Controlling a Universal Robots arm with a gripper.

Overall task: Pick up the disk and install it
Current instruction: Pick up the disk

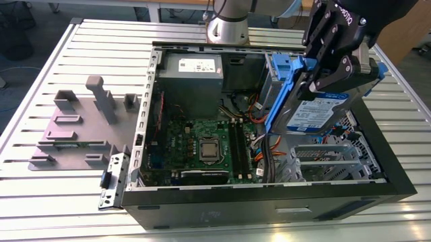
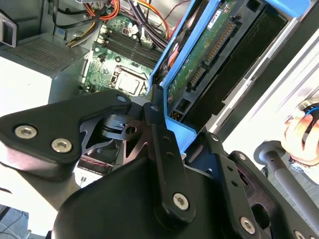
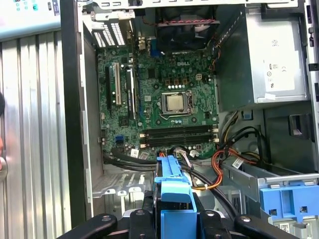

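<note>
Disk [image 1: 315,113] clamped in the jaws, held on a slant over the open computer case [image 1: 269,204].

The jaws are closed on the disk's upper part, gripping its flat faces. In the exterior view its blue-and-white label faces the camera, and it hangs over the end of the case on the exterior view's right, above the metal drive cage [image 1: 323,156] and the orange and blue cables. In the second wrist view the disk [image 2: 209,55] shows its green circuit-board side and connector. In the first wrist view the blue rail of the disk [image 3: 173,191] stands between the black jaws, with the motherboard [image 3: 169,99] and grey power supply [image 3: 276,64] beyond it. The case lies open on a slatted metal counter [image 1: 60,212], and a grey parts tray [image 1: 74,133] sits beside it.
</note>
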